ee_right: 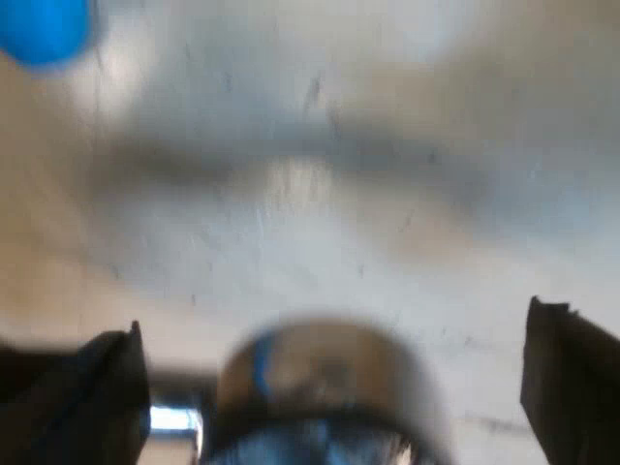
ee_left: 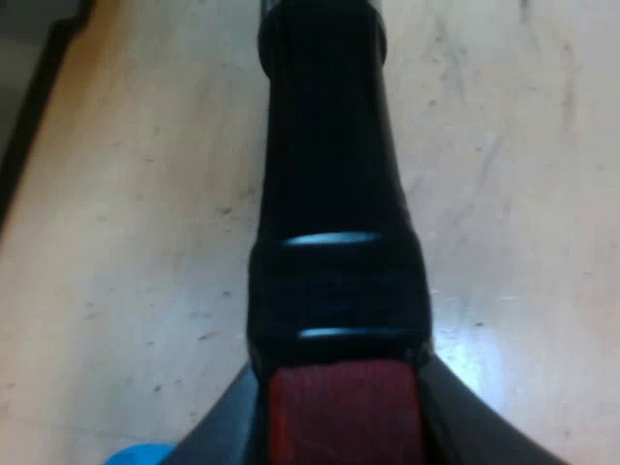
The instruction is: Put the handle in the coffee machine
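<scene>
The long, glossy dark handle (ee_left: 329,194) sits in the left gripper (ee_left: 339,431). Its matt red end (ee_left: 341,412) is nearest the wrist and its shaft runs away toward twelve o'clock over the pale, scuffed wooden table (ee_left: 126,242). Two raised rings cross the shaft just ahead of the red end. Beyond them it narrows, then meets a thicker collar at its far tip. Whether it rests on the table or hangs above it, I cannot tell. Taking the red end as the middle of the dial, the gripper's black fingers (ee_left: 475,426) press against it at about four and eight o'clock, so this claw is clenched on the handle.

A small bright blue rounded thing (ee_left: 140,455) lies on the table at about half past eight from the red end, near the finger on that side. A dark strip (ee_left: 34,107) borders the table far out toward ten o'clock.

A round, shiny metal cup (ee_right: 325,387) sits between the fingers of the right gripper (ee_right: 334,358). It may be the head this handle carries, but the join is hidden. Those black fingers (ee_right: 567,378) stand wide apart at three and nine o'clock of the cup, so this claw is released. Around it lies the same pale table (ee_right: 339,194), with a blue rounded thing (ee_right: 44,29) well apart from the cup, toward ten o'clock
</scene>
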Controlling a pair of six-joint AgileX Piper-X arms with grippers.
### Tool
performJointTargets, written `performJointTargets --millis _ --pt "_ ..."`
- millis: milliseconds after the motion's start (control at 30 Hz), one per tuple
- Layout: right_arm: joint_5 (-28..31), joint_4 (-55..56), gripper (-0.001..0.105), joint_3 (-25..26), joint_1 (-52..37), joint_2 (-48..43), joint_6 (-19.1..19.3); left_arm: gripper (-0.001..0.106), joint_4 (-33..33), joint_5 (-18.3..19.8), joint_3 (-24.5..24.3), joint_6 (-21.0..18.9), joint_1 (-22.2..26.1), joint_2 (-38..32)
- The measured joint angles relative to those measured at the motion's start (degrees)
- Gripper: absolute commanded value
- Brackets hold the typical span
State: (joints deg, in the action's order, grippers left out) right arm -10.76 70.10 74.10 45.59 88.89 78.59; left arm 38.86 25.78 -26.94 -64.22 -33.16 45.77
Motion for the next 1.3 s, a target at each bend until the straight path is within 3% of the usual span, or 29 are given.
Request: performJointTargets --millis 167,267,433,633,700,833,900,1067,1233,1300 --pt "4.2 -0.4 0.080 4.9 0.0 -0.3 1.1 0.000 0.4 2.6 0.3 0.4 4.7 0.0" --pt "5.7 -1.4 0.080 5.3 0.3 -1.4 1.2 0.000 0.4 3.3 0.3 0.4 8.3 0.0" --pt "14.4 -5.7 0.080 4.6 3.5 -4.4 0.0 0.000 0.4 3.3 0.3 0.4 13.4 0.0" --pt "22.7 -17.3 0.080 -1.1 9.7 -7.0 -1.3 0.000 1.2 6.0 0.3 0.2 20.5 0.0" --pt "26.4 -22.8 0.075 -4.2 12.2 -7.1 -1.3 0.000 1.9 6.9 0.0 0.2 22.4 0.0" --pt "28.6 -28.3 0.070 -7.2 14.7 -7.1 -1.3 0.001 2.2 7.3 -0.8 0.2 24.9 0.7" --pt "31.5 -35.3 0.070 -10.7 17.3 -7.1 -1.3 0.001 2.2 7.4 -1.7 0.2 26.9 2.1" --pt "39.3 -43.2 0.070 -14.1 20.7 -7.1 -1.3 0.001 2.2 7.8 -3.6 0.6 30.1 4.6" --pt "42.7 -51.3 0.070 -17.8 22.9 -7.1 -1.1 0.001 2.4 9.8 -4.2 3.0 32.9 6.4" --pt "42.9 -53.2 0.070 -19.0 23.0 -7.1 -1.1 0.001 3.6 9.7 -4.6 6.6 33.8 7.2"
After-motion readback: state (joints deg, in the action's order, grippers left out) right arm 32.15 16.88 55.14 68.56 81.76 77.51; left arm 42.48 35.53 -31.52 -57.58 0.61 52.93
